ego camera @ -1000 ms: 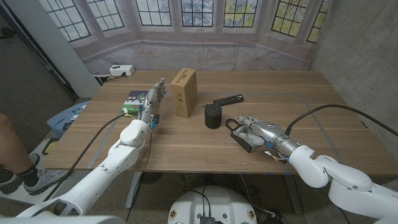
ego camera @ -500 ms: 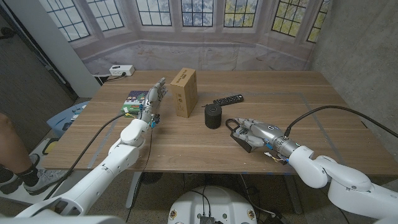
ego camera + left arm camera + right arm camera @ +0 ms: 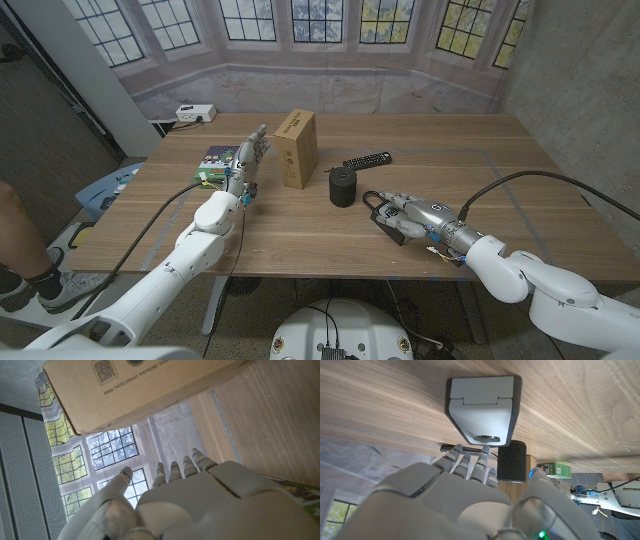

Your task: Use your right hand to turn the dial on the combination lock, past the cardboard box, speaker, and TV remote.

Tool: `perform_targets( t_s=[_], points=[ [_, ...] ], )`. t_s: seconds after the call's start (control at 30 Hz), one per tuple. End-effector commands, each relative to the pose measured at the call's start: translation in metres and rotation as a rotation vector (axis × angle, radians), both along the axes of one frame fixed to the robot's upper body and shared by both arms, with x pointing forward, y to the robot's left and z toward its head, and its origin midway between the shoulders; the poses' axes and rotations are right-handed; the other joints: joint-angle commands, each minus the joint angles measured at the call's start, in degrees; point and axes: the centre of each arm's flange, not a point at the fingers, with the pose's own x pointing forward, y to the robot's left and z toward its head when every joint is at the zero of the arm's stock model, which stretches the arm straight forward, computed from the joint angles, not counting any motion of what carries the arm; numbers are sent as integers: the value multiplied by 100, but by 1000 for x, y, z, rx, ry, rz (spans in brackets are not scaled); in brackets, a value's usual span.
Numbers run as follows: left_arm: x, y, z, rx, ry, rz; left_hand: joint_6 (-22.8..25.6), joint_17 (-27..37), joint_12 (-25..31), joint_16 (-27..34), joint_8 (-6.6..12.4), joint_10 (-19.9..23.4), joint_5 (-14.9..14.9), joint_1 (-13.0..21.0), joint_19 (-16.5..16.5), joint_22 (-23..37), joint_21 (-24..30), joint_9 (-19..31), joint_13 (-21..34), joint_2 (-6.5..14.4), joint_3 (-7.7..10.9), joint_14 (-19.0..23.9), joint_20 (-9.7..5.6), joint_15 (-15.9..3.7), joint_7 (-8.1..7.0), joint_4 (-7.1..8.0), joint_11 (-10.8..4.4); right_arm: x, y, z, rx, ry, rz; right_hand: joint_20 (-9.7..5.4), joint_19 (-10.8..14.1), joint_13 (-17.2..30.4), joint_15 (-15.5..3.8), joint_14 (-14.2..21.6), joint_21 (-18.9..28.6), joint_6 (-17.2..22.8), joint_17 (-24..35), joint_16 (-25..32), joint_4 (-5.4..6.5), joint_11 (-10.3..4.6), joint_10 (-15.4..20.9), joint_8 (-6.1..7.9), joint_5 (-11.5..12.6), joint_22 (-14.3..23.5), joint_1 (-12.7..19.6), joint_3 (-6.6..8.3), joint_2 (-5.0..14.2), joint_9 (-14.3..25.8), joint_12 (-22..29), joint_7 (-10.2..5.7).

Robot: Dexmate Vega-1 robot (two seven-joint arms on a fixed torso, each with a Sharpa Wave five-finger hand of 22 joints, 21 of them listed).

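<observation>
The combination lock point(image 3: 380, 213) is a dark block with a shackle, lying on the wooden table point(image 3: 500, 150) near the front right. My right hand point(image 3: 410, 214) lies over its near side, fingers stretched onto it and thumb apart. In the right wrist view the fingertips point(image 3: 470, 456) reach the end of the lock's grey body point(image 3: 482, 407). Beyond the lock stand the black speaker point(image 3: 343, 187), the TV remote point(image 3: 367, 159) and the upright cardboard box point(image 3: 297, 148). My left hand point(image 3: 248, 160) is raised beside the box, fingers pointing level, away from me, and holding nothing; the box point(image 3: 140, 390) is close to its right.
A colourful small box point(image 3: 213, 160) lies on the table behind my left hand. A white power strip point(image 3: 195, 113) sits off the far left corner. A person's leg point(image 3: 20, 250) shows at the left edge. A black cable point(image 3: 520, 175) arcs over the table's right side.
My right hand has sunk a little, its fingers covering more of the lock. The left arm has not moved.
</observation>
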Motion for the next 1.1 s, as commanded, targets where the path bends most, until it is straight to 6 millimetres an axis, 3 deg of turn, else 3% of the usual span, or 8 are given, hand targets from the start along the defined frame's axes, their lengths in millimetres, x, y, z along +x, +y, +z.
perform_targets(
  t_s=[0.03, 0.9, 1.1],
  points=[
    [2, -3, 1, 1, -3, -6, -36, 28, -10, -2, 32, -9, -1, 0, 38, 10, -1, 23, 29, -7, 55, 17, 22, 47, -7, 4, 38, 0, -4, -2, 1, 3, -11, -174, -18, 25, -104, 46, -3, 12, 19, 23, -21, 3, 66, 40, -15, 19, 20, 15, 6, 9, 7, 10],
    [-3, -4, -2, 0, -6, -3, -47, 28, -12, 1, 40, -11, -2, -4, 43, 10, 0, 22, 29, -11, 60, 29, 21, 47, -8, 0, 40, 1, -6, -14, 15, 4, -18, -184, 32, 29, -100, 132, 15, 41, 31, 43, -41, -28, 202, 57, -20, 19, -11, 36, 6, 9, -2, 42],
    [-5, -3, -3, -1, -8, -3, -53, 28, -11, -1, 39, -7, -2, -5, 43, 10, 0, 22, 29, -12, 61, 27, 21, 48, -8, -2, 43, 1, -5, -17, 14, 8, -22, -191, 58, 30, -107, 170, 23, 52, 32, 50, -54, 11, 252, 62, -20, 19, -14, 45, 5, 9, -2, 111]
  ],
)
